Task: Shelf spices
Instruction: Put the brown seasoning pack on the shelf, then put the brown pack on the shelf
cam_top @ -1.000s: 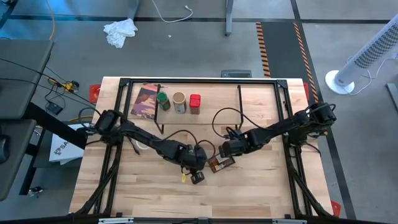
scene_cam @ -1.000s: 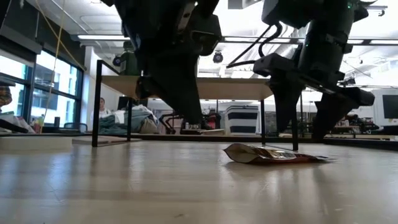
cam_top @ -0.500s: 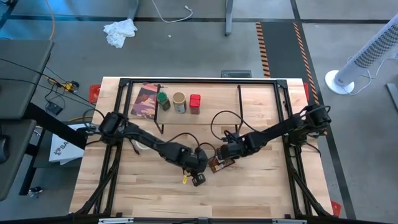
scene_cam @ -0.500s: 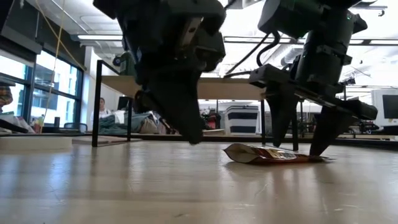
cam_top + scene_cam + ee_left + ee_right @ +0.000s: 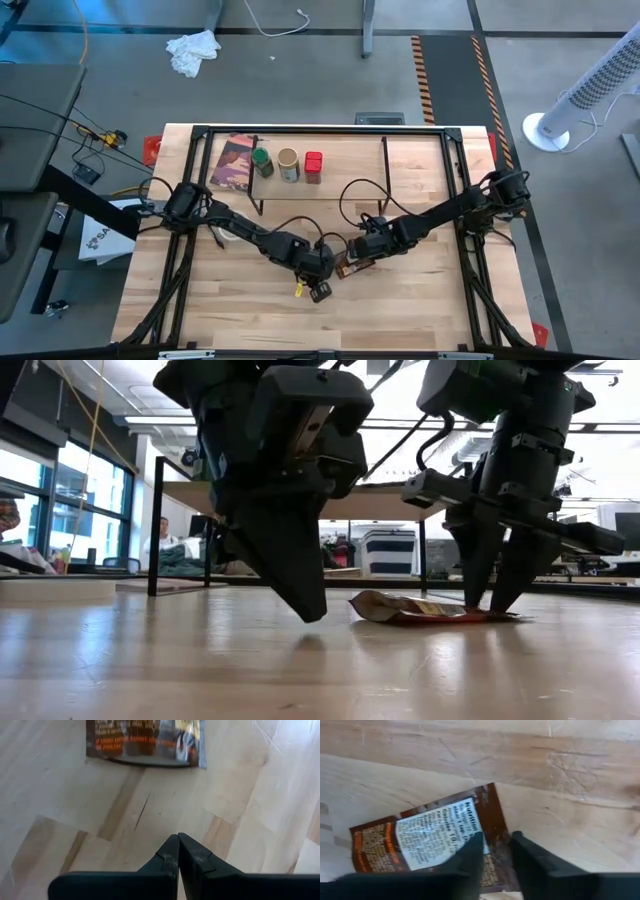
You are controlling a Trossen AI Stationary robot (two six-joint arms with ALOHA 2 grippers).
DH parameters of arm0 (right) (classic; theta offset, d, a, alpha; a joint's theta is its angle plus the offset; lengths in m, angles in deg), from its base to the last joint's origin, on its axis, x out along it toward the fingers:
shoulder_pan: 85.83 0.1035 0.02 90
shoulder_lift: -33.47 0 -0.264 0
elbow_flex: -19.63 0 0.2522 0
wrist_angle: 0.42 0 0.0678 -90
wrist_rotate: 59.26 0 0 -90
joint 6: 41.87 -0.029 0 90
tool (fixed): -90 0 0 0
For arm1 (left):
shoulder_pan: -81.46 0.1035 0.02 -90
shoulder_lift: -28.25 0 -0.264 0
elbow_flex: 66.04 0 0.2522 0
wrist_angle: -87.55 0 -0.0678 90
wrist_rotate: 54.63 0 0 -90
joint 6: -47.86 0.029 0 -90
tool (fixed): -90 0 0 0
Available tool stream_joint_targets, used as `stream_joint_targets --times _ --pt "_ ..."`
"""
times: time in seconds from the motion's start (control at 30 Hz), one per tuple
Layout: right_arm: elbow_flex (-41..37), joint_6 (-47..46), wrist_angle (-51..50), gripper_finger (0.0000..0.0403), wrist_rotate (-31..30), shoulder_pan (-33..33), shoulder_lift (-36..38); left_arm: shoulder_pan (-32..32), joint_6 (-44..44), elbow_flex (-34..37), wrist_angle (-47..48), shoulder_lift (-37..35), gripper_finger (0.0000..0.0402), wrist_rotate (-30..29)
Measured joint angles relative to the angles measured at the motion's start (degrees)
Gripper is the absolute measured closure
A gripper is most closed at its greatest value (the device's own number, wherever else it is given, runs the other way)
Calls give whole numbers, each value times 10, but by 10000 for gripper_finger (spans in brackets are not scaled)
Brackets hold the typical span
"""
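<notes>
The flat orange-brown packet point(image 5: 350, 266) lies on the table near its middle. My right gripper point(image 5: 496, 851) stands over the packet's end, fingers pointing down and closed to a narrow gap on it. My left gripper point(image 5: 312, 612) is shut and empty. Its tip hangs just above the table, close to the packet's other end point(image 5: 145, 742). The green-lidded jar point(image 5: 262, 162), the tan-lidded jar point(image 5: 288, 165) and the red tin point(image 5: 314, 167) stand in a row on the shelf's wooden board point(image 5: 380, 502) at the far side. My right gripper is closing on the packet's brown edge strip point(image 5: 496, 827) at one end with its two fingers point(image 5: 482, 585). They come from above, pointing steeply down, tips at the table. The packet lies on the table, its other end point(image 5: 365, 603) curled up slightly.
A larger dark maroon packet point(image 5: 233, 163) lies left of the jars. The shelf's thin black legs point(image 5: 157, 525) stand on the table behind the arms. Bare wood stretches along the near edge point(image 5: 300, 325). A person point(image 5: 163, 532) shows far off in the room.
My right gripper has come down onto the packet's end and drawn its fingers from wide apart to a narrow gap on it. The packet's free end is still curled up a little. My left gripper, still shut, has sunk toward the table beside the packet.
</notes>
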Motion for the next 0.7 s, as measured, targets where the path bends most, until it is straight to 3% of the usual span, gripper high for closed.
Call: stream_joint_targets --times 0.1,0.17,0.47,0.7 --pt "0 -2 0 374 3 1 -1 0 0 0 0 0 401 -1" --pt "-1 -2 2 394 3 1 -1 0 0 0 4 0 401 -1" --pt "-4 11 -5 403 -12 18 40 1 49 0 46 -26 401 -5" --pt "-3 14 -21 403 -99 54 136 4 139 0 104 -109 401 -75"
